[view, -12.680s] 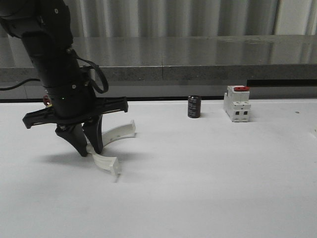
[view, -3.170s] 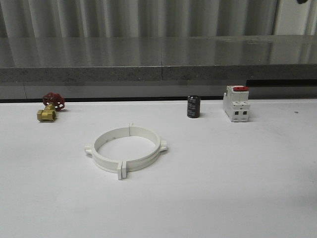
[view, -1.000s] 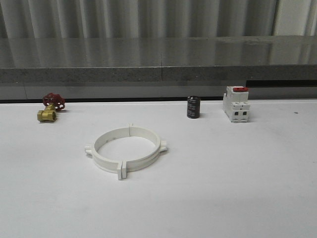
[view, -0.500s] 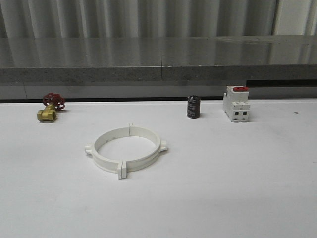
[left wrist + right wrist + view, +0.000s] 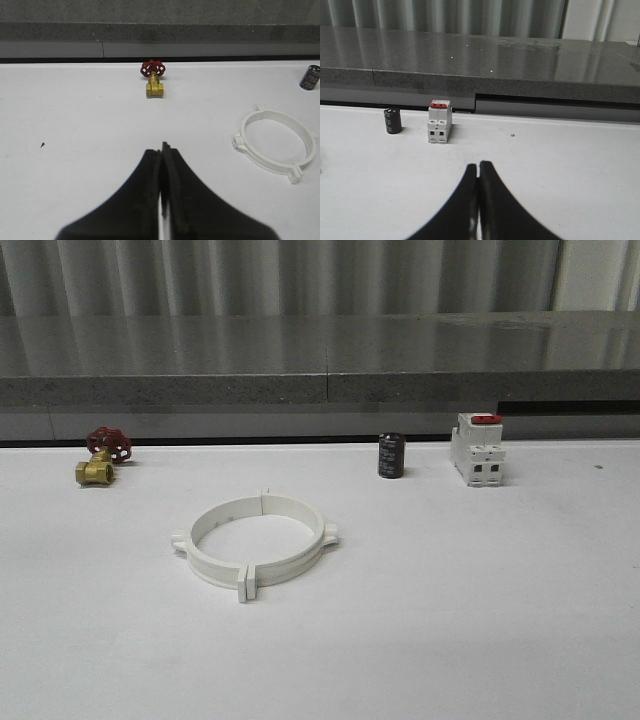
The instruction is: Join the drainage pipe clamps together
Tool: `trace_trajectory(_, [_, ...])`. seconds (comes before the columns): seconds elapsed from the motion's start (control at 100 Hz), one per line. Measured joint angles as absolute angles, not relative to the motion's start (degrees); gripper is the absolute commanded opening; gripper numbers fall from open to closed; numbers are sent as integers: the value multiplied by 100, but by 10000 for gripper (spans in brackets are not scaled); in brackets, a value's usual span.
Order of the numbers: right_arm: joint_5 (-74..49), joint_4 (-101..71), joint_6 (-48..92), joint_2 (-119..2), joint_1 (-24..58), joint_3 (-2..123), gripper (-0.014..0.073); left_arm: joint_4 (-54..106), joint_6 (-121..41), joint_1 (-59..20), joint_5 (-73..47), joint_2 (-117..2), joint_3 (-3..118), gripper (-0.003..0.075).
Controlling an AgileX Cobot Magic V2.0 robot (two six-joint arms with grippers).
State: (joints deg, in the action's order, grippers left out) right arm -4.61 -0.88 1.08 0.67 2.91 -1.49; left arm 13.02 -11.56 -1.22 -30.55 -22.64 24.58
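Observation:
The two white drainage pipe clamps (image 5: pixel 256 542) lie joined as one flat ring on the white table, left of the middle, with tabs sticking out at the seams. The same ring (image 5: pixel 276 146) shows in the left wrist view, off to one side of the fingers. My left gripper (image 5: pixel 162 149) is shut with nothing in it, well back from the ring. My right gripper (image 5: pixel 478 166) is shut and empty too, above bare table on the right side.
A brass valve with a red handwheel (image 5: pixel 102 457) stands at the back left. A small black cylinder (image 5: pixel 391 455) and a white boxy switch with a red top (image 5: pixel 478 448) stand at the back right. A grey ledge (image 5: pixel 320 360) runs behind the table.
Long ago the left arm stood over one of the separate clamp halves; it has since withdrawn and the halves form one ring. Over the last second nothing has moved.

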Motion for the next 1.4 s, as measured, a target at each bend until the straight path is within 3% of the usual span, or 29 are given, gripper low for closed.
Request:
trace_trajectory(0.37, [-457, -88, 108, 67, 291, -149, -67, 1302, -1156, -172, -3055, -2264, 2449, -21])
trace_trajectory(0.51, [-457, -88, 105, 67, 291, -149, -67, 1215, -1156, -219, -2498, -2217, 2193, -21])
trace_trajectory(0.75, [-457, -88, 105, 67, 291, -149, -67, 262, -243, -219, -1155, -1387, 1079, -21])
trace_trajectory(0.99, [-457, -88, 105, 67, 291, -149, -67, -264, 242, -244, -839, -413, 20, -21])
trace_trajectory(1.4, [-448, -88, 95, 67, 291, -149, -67, -327, 276, -246, -577, 24, -6, -21])
